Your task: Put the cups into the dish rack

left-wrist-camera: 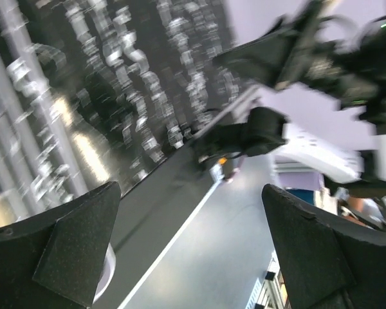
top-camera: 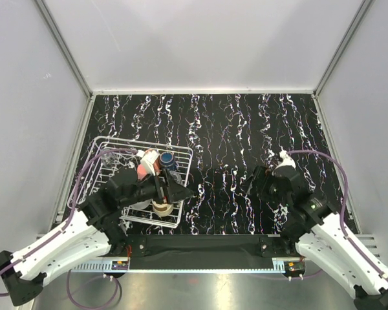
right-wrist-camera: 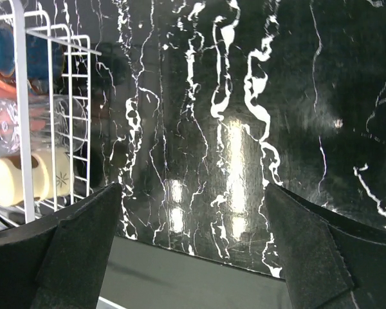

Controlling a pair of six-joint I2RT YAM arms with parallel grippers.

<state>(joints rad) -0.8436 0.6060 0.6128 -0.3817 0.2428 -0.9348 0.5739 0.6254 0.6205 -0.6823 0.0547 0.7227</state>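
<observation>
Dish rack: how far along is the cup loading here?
Done: the dish rack holds a dark blue cup, a beige cup and others; no cup is seen on the table outside it. In hand: nothing; the left gripper and right gripper are open and empty. Left: seemingly nothing, though the left arm hides part of the rack.

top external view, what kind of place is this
Likely a robot lab test cell, not a kitchen: plain white walls on metal framing enclose a black marbled tabletop, left arm and right arm are bolted at its near edge, and a wire dish rack holds cups.
</observation>
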